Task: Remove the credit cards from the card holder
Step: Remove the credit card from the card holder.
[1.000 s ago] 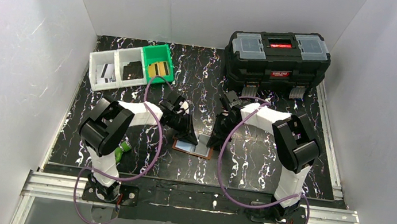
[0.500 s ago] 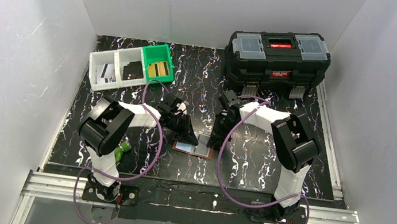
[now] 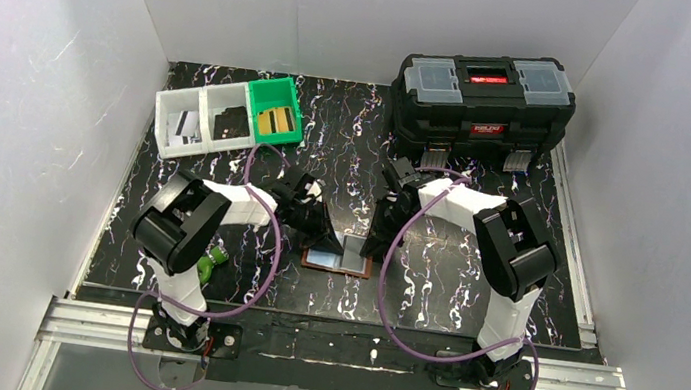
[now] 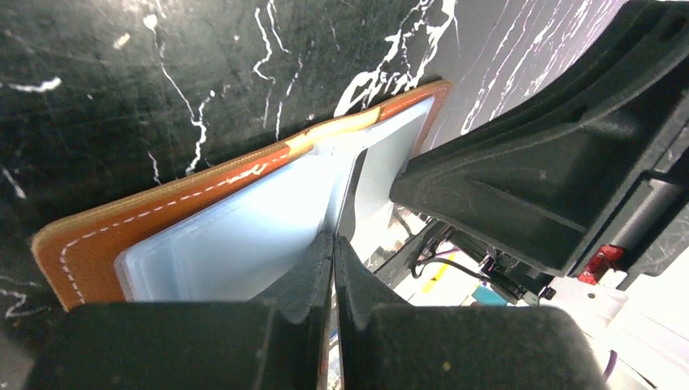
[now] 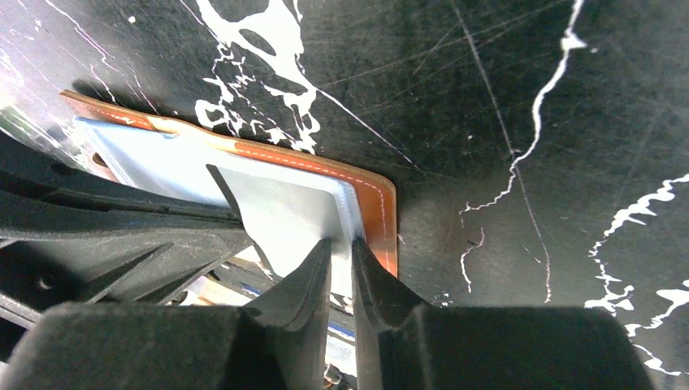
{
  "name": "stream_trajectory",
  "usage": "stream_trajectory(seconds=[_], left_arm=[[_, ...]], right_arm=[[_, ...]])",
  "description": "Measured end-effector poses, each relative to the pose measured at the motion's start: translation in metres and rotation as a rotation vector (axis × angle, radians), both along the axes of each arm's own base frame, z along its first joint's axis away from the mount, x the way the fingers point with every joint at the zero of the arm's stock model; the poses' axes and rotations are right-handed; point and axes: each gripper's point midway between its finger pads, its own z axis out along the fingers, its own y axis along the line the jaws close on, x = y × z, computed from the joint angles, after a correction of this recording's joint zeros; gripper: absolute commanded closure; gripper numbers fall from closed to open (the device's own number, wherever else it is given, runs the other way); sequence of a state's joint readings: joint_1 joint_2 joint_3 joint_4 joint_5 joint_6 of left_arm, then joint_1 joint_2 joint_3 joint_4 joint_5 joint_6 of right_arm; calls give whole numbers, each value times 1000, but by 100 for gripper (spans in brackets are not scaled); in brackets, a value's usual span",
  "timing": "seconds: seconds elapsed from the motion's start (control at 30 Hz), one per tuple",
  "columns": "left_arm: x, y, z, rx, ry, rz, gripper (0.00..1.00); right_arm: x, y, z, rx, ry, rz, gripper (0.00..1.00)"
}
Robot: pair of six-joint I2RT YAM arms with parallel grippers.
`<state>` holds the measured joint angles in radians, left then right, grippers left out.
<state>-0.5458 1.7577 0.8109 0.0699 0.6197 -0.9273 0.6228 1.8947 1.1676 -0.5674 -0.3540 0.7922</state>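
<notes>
Well short of the black toolbox, the card holder lies open on the table — leather down, pale pockets up. Left gripper pinches a raised pocket leaf; right gripper, fingers nearly together, nips the pocket edge nearer the toolbox.

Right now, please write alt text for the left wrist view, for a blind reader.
The open brown card holder lies on the marbled table, pale blue pockets up. The left gripper, nearly closed, seems to pinch a pocket leaf; the right gripper fills the right side.
</notes>
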Motion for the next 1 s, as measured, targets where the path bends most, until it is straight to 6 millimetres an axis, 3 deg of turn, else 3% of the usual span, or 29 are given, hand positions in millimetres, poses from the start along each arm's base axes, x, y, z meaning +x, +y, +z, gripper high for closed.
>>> stream_trajectory(seconds=[0.33, 0.7, 0.87, 1.0], left_arm=[[-3, 2, 17, -18, -48, -9, 100], [-6, 9, 15, -9, -56, -25, 100], [-7, 10, 15, -14, -60, -38, 87], [-7, 6, 15, -38, -67, -48, 86]], right_arm=[[1, -1, 0, 62, 18, -37, 74], [1, 0, 0, 72, 23, -43, 72], [1, 0, 0, 73, 24, -42, 72], [1, 0, 0, 73, 24, -43, 73]])
